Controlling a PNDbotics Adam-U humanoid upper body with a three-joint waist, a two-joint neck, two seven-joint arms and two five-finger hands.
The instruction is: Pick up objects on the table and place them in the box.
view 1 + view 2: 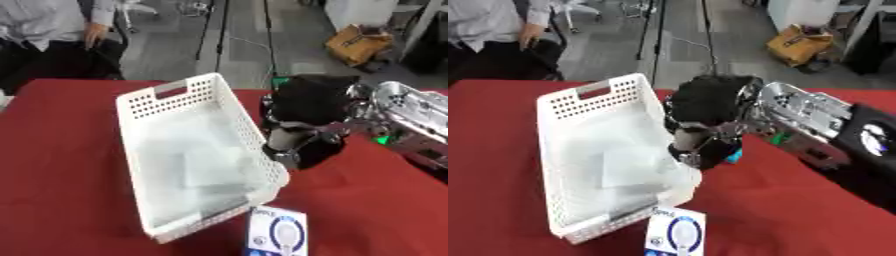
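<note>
A red cloth (70, 165) covers the table. On it sits a white box (188, 150) with holes in its walls and a handle slot at the far end. Clear flat bags (206, 165) lie inside it. Just in front of the box, near the table's front edge, lies a white and blue pack (278, 232) with a round shape on it.

The right hand (706, 125) comes in from the right and sits just beside the box's right wall. Its fingers are curled down, but I cannot tell what they hold. Something small and blue-green (734, 157) peeks out under it.

Behind the table is a grey floor (166, 55) with black stands (210, 30) and a yellow bag (359, 45).
</note>
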